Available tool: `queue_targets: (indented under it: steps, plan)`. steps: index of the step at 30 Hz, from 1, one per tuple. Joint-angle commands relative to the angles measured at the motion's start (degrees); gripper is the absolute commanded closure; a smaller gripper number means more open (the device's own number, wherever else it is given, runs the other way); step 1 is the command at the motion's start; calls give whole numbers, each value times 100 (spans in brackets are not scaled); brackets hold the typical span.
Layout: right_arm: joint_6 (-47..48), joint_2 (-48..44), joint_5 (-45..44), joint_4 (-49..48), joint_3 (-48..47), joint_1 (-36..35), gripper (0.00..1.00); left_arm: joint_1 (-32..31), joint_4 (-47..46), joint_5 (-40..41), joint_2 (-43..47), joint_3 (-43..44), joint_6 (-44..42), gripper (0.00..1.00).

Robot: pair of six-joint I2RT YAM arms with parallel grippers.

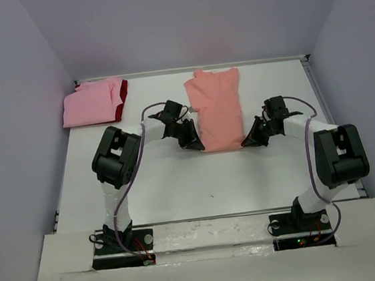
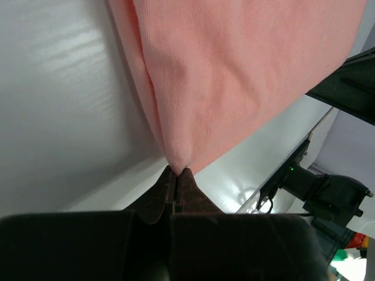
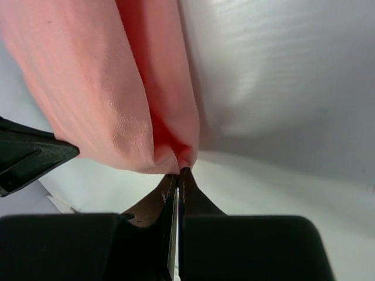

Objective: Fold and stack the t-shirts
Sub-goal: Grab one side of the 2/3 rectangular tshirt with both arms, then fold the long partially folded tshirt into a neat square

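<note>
A salmon-orange t-shirt lies folded into a long strip in the middle of the white table, its length running away from the arms. My left gripper is shut on its near left corner; the cloth bunches right at the closed tips of the left gripper. My right gripper is shut on the near right corner, and in its wrist view the right gripper pinches a fold of the salmon shirt. A lighter pink t-shirt lies folded at the far left on top of a dark red one.
Purple walls close in the table on the left, back and right. The pink and red pile sits in the far left corner. The arm bases stand at the near edge, on a white ledge.
</note>
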State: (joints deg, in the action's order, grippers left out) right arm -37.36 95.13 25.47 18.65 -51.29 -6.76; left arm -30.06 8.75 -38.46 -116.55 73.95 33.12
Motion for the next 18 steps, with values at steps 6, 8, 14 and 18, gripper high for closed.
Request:
queue_targets:
  steps: [6,8,14,18]
  plan:
    - [273,-1417,151,1420,-4,35,100,-175,812,-101,1459,-671,-184,100]
    - [317,-1795,177,1718,119,35,100,-254,874,-74,1643,-872,-131,100]
    - [282,-2674,327,2230,330,35,100,-509,856,75,2329,-1260,255,100]
    - [274,-2886,397,2467,137,35,100,-641,865,198,2663,-1340,519,100]
